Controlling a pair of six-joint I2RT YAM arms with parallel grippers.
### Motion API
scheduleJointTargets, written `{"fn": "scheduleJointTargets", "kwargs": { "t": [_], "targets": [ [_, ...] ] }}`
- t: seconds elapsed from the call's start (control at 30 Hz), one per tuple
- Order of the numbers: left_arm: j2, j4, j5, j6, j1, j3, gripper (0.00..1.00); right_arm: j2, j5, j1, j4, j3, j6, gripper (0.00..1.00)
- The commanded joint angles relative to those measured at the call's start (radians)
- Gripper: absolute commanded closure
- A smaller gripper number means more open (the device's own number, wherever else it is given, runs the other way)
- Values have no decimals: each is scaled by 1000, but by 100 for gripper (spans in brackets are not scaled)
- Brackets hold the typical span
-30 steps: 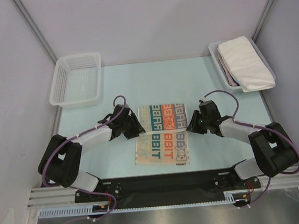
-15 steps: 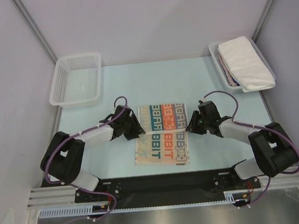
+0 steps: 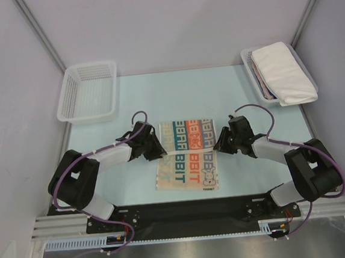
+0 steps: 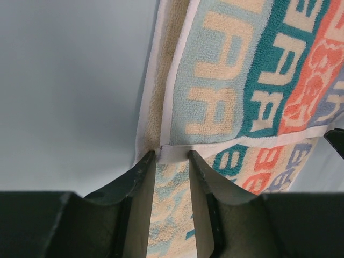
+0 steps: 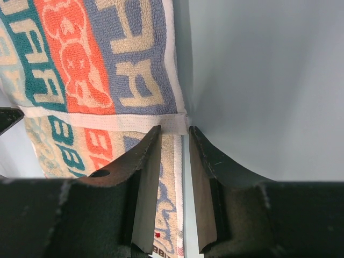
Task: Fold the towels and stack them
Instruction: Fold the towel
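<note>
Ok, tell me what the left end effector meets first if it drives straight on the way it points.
The left end effector would meet the RABBIT towel first: the white hem of its folded upper layer lies right at the fingertips, at the towel's left edge. Whether they already touch it is unclear.

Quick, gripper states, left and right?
Left gripper: jaws astride a hem corner of the RABBIT towel; grip cannot be told.
Right gripper: jaws astride its opposite hem corner; grip cannot be told.

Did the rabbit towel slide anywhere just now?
No. The rabbit towel sits in the same spot, its near edge just as far from the black rail as before.
</note>
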Motion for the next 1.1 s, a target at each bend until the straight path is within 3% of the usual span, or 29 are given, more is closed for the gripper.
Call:
{"fn": "scheduleJointTargets", "kwargs": {
  "t": [0.0, 0.63, 0.83, 0.93, 1.07],
  "targets": [
    [8, 10, -14, -17, -12, 41, 64, 4, -5, 4, 26, 11, 6, 68],
    [2, -47, -38, 23, -12, 87, 69, 4, -7, 2, 26, 17, 3, 74],
    [21, -38, -48, 39, -12, 99, 86, 0, -5, 2, 17, 24, -2, 83],
    [22, -35, -52, 46, -10, 104, 100, -11, -2, 2, 11, 25, -2, 87],
    [1, -38, -54, 60, -10, 102, 100, -23, 2, 4, -3, 27, -10, 89]
  ]
}}
